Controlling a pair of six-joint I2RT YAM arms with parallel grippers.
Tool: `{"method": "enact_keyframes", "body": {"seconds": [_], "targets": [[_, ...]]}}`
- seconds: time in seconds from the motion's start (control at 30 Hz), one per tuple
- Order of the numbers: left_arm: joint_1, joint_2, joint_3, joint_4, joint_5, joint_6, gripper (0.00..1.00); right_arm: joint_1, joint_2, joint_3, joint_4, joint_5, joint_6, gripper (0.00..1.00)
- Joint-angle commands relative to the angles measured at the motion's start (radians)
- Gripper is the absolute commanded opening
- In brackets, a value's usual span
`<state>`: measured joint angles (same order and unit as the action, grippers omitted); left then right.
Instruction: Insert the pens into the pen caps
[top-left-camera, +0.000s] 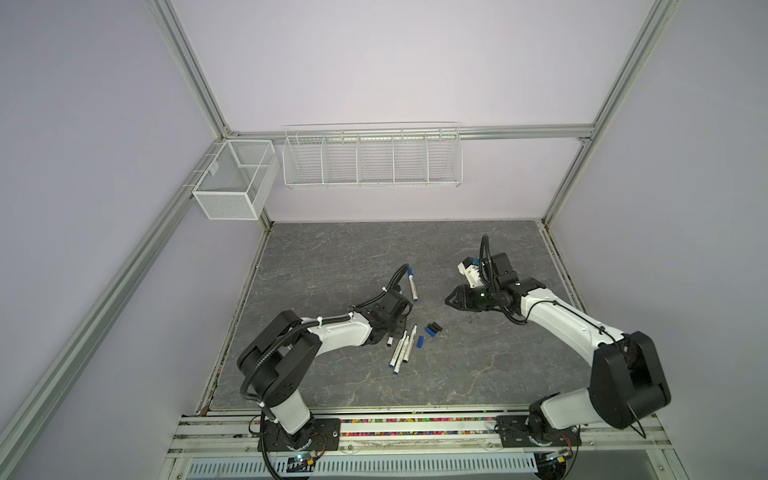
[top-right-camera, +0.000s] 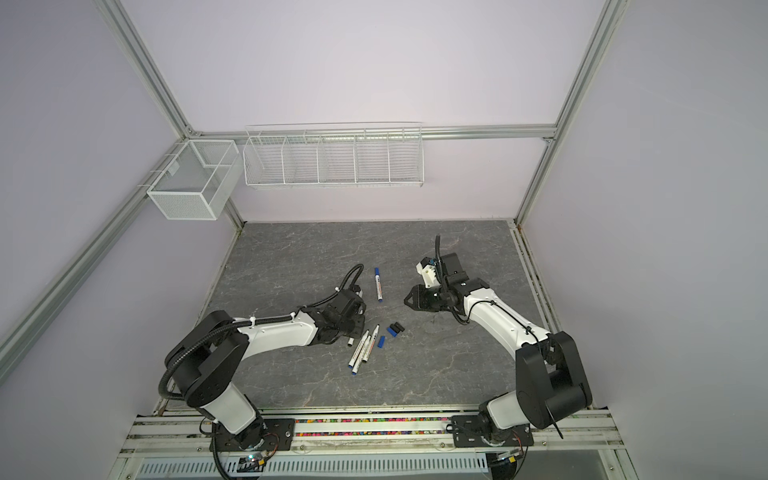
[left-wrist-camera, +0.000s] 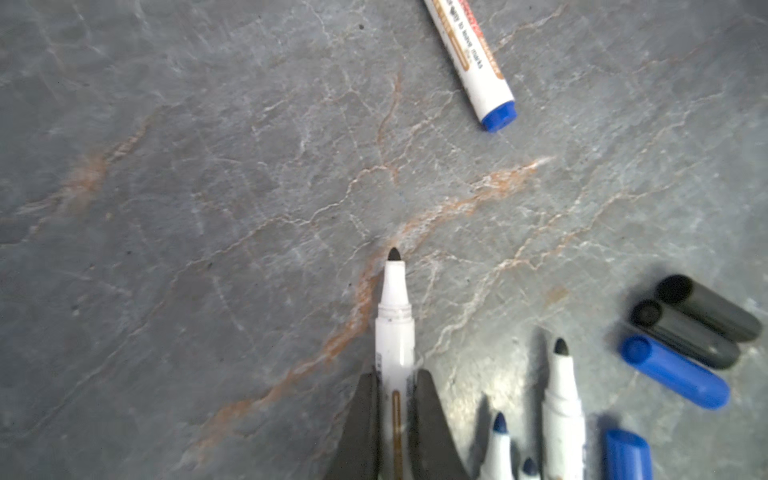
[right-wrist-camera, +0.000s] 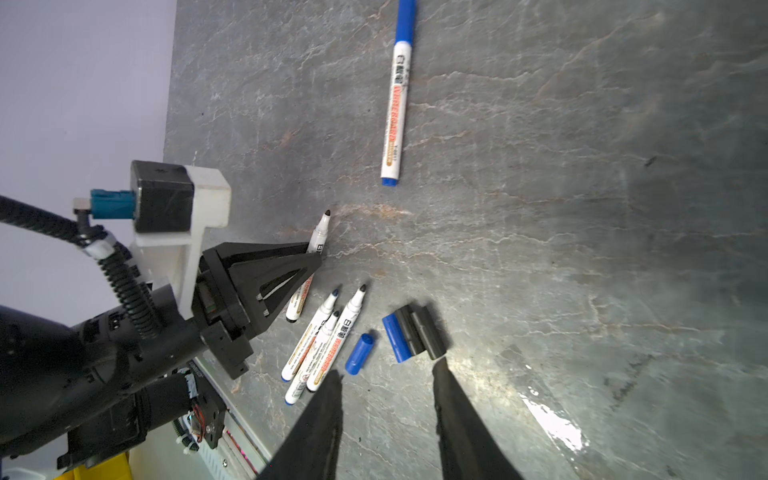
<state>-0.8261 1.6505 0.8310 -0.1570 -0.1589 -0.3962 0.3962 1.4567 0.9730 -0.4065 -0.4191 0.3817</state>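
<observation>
Left fingers clamped tight on black-tipped pen | right fingers stood partly open, empty | pen caps lay at pen's 3 o'clock

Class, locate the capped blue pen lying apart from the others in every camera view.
Top view: capped blue pen mid-table, farther back than the black caps.
Top view: same spot, behind the caps.
Left wrist: plug end only; cap cut off.
Right wrist: nearly whole.
Shared landmark: the two black caps.
</observation>
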Motion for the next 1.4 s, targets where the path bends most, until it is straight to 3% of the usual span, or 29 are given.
{"method": "enact_keyframes", "body": {"seconds": [0.0, 0.17, 0.33, 0.83, 0.93, 1.17, 1.3, 1.37], "targets": [[-0.006, -0.127, -0.052, 0.117, 0.012, 0.045, 0.0, 0.056, -0.01, 0.023, 0.031, -0.047, -0.009, 0.41], [-0.007, -0.265, -0.203, 0.388, 0.141, 0.0, 0.0, 0.134, 0.03, 0.078, 0.096, -0.089, -0.001, 0.42], [-0.014, -0.304, -0.296, 0.545, 0.185, -0.081, 0.0, 0.172, 0.085, 0.133, 0.152, -0.099, 0.037, 0.42], [-0.045, -0.353, -0.322, 0.591, 0.133, -0.063, 0.0, 0.249, 0.226, 0.224, 0.13, -0.083, 0.033, 0.42], [-0.048, -0.346, -0.321, 0.597, 0.123, -0.064, 0.0, 0.249, 0.226, 0.218, 0.121, -0.087, 0.022, 0.37], [-0.051, -0.339, -0.326, 0.622, 0.086, -0.067, 0.0, 0.248, 0.214, 0.207, 0.133, -0.124, 0.014, 0.15], [-0.051, -0.328, -0.316, 0.592, 0.087, -0.065, 0.0, 0.235, 0.195, 0.197, 0.141, -0.142, 0.03, 0.1], [-0.051, -0.319, -0.306, 0.559, 0.093, -0.064, 0.06, 0.22, 0.183, 0.187, 0.159, -0.169, 0.05, 0.1]]}}
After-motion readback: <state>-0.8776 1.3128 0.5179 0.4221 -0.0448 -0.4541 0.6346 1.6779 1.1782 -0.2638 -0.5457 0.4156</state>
